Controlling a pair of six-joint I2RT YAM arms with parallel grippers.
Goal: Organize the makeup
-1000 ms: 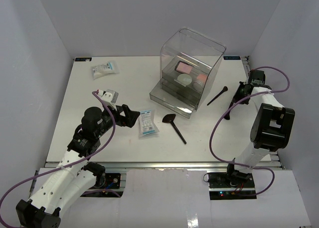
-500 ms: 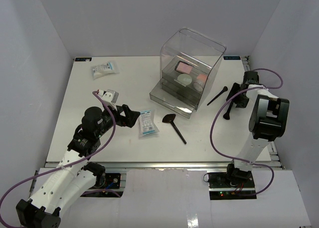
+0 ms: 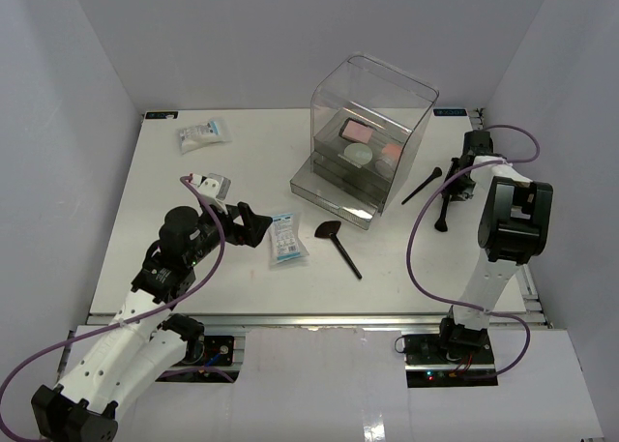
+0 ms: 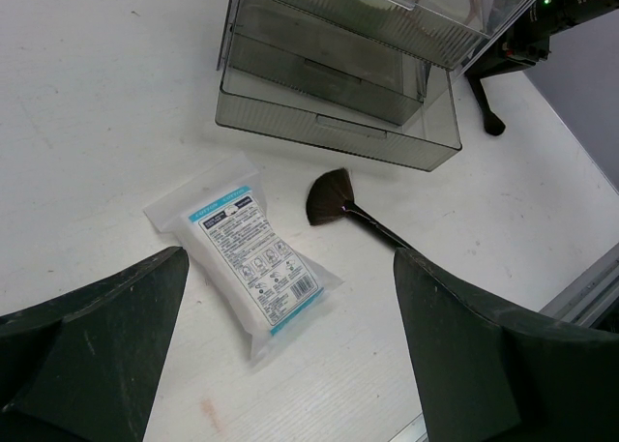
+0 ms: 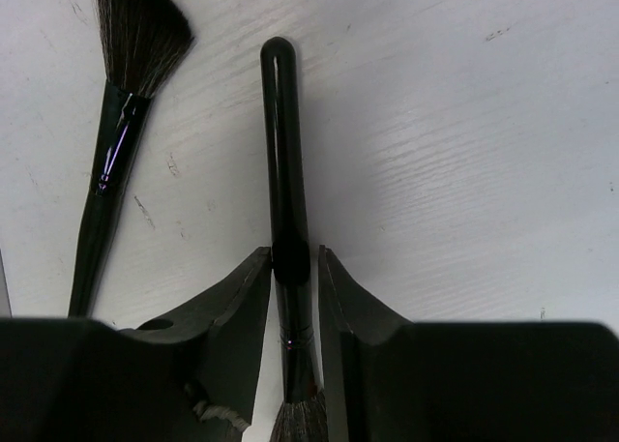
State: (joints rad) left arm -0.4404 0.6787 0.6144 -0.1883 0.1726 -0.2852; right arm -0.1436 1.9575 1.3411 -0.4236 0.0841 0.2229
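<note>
right gripper [image 5: 293, 256] has its 2 fingers either side of the shaft of a slim black glossy-handled brush [image 5: 279, 132]. it's around it about midway, not closed on it yet, with the rounded handle end poking out past the fingertips and the bristles back toward the wrist. that brush is resting on the white table [image 3: 242, 176]. a 2nd slim black brush with a dark tapered head [image 5: 116, 142] lies loose just beside it, roughly alongside, not touching.

clock directions are from the overhead view, 12 = far edge, counted from the table's middle. that brush pair is out at 3 o'clock near the right edge, with the loose one on the 9 o'clock side of the one between the fingers. the large clear plastic box with grey drawers [image 3: 334, 192] sits at 1 o'clock. under its clear hood are a pink rectangular palette [image 3: 356, 130], a small round pale compact [image 3: 359, 154] and 1 more pinkish thing i can't make out.

left gripper [image 3: 253, 225] is spread wide with nothing in it, at 8 o'clock. it's pointed at a flat white-and-blue packet [image 4: 247, 258] lying near the middle. a flat fan-headed black brush [image 3: 338, 247] lies just beside that packet on its 3 o'clock side, apart from it. a 2nd white-and-blue packet [image 3: 203, 133] is off at 10 o'clock near the far-left corner.
</note>
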